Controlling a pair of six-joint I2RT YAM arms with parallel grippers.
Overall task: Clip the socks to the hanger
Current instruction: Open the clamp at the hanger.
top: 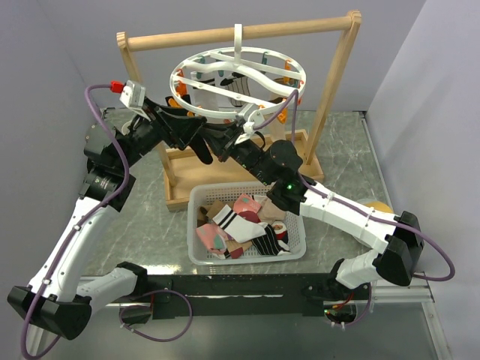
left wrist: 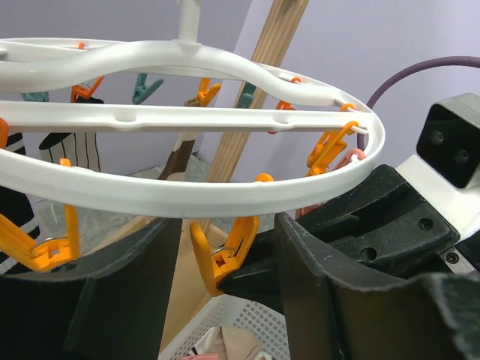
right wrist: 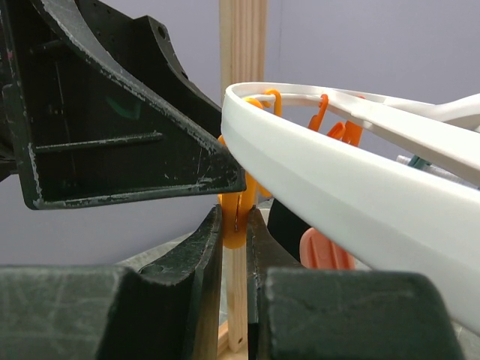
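Note:
The white ring hanger hangs by its hook from the wooden frame. It also shows in the left wrist view and the right wrist view. My right gripper is shut on an orange peg under the ring's near rim. It is below that rim in the top view. My left gripper is open, one finger on each side of that same peg, just under the rim. A striped sock and a brown sock hang from far pegs. Loose socks lie in the basket.
The white mesh basket stands in front of the frame's wooden base tray. The frame's right post rises beside the ring. More orange pegs and teal pegs hang around the ring. A yellowish object lies behind my right arm.

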